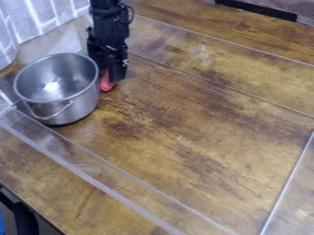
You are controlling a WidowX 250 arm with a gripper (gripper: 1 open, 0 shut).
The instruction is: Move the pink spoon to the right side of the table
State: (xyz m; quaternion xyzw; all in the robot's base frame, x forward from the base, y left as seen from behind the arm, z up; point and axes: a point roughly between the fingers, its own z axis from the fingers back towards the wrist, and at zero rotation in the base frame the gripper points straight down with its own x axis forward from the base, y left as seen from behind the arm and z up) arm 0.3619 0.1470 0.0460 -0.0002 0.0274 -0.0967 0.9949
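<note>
A dark brown, worn wooden tabletop fills most of the view, its grain showing and clear glossy strips running across it at an angle. At the upper left, a black robot arm reaches down from the top edge, ending in black fingers that point toward the wood. The pink spoon appears as a small reddish-pink sliver at the very tips of the fingers, just below them and touching or nearly touching the tabletop. Most of the spoon is hidden by the dark fingers, so only its lower end shows. The fingers sit narrow and close together around the top of the spoon, but the view is too small and dark to tell whether they are clamped on it or merely resting above it. Just to the left of the fingers stands a round steel pot with a shiny inner wall and a thin wire handle hanging at its front. The pot is close beside the fingers without clearly touching them. To the right of the fingers, bare wood stretches toward the far edge.
</note>
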